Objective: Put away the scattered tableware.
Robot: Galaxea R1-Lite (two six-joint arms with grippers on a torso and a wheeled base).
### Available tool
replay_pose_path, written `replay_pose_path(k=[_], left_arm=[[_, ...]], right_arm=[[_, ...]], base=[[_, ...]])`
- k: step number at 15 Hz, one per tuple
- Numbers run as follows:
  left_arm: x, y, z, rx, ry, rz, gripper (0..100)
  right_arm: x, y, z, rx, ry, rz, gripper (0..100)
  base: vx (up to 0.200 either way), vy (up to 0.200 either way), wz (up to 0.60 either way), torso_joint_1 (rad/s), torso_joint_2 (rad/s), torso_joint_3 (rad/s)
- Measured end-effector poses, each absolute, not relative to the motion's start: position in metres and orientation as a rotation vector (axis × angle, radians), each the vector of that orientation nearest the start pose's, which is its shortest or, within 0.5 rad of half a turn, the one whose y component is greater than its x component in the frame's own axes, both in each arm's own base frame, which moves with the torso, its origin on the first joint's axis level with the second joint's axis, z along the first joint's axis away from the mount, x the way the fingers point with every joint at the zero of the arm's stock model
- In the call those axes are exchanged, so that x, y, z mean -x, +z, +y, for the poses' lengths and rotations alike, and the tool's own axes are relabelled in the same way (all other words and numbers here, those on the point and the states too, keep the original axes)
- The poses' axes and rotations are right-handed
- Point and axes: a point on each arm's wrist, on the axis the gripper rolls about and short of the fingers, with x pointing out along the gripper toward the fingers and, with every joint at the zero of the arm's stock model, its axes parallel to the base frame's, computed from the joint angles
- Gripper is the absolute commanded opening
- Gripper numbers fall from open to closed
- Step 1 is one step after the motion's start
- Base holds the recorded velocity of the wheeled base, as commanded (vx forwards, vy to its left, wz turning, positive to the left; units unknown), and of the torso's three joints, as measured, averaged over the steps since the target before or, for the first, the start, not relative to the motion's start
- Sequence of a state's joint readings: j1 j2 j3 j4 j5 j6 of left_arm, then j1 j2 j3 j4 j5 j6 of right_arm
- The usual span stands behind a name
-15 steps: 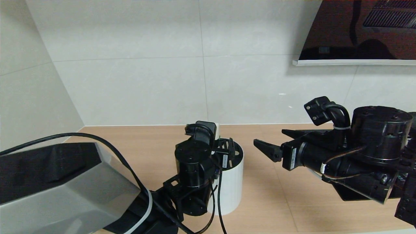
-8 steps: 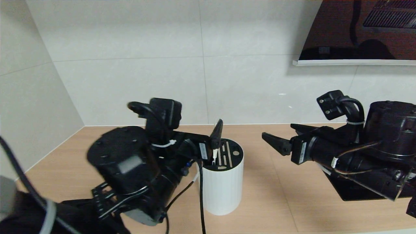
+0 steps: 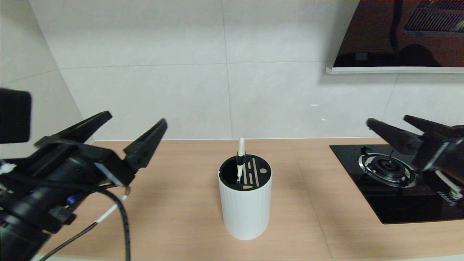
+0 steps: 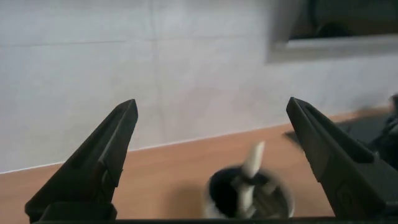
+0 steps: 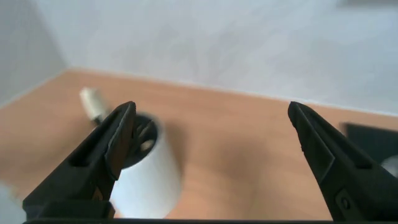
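Since the white-handled utensil (image 3: 240,156) stands upright in the white holder (image 3: 245,206) on the desk (image 3: 174,203), while your left gripper (image 3: 137,119) and right gripper (image 3: 387,119) hang open and empty, well apart from it, the task looks finished.

Left hand (image 3: 137,117) has pulled away left, leaving what looks like a knife (image 3: 240,152) in the holder (image 3: 244,206); right hand (image 3: 387,119) retreated right.
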State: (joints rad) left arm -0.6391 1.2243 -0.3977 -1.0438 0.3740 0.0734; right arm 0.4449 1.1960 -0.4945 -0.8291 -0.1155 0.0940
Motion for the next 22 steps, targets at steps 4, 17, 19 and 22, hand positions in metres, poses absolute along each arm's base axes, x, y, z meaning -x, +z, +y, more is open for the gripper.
replay_pose_path(k=[4,17,19,22], left_arm=[[-0.086,0.219,-0.039,-0.028,-0.134,-0.132,100],[0.048,0.150,0.005,-0.061,0.266,-0.180,100],[0.039,0.129,0.004,-0.067,0.233,-0.156,100],[0.026,0.090,0.004,-0.037,0.174,-0.074,100]], right_arm=[[-0.097,0.238,0.030,-0.140,0.214,-0.237,100],[0.043,0.141,-0.002,0.017,-0.100,-0.216,100],[0.036,0.119,-0.002,-0.021,-0.095,-0.161,100],[0.025,0.086,-0.001,-0.053,-0.080,-0.064,100]], base=[[0.000,0.000,0.00,0.000,0.00,0.000],[0.000,0.000,0.00,0.000,0.00,0.000],[0.000,0.000,0.00,0.000,0.00,0.000],[0.000,0.000,0.00,0.000,0.00,0.000]])
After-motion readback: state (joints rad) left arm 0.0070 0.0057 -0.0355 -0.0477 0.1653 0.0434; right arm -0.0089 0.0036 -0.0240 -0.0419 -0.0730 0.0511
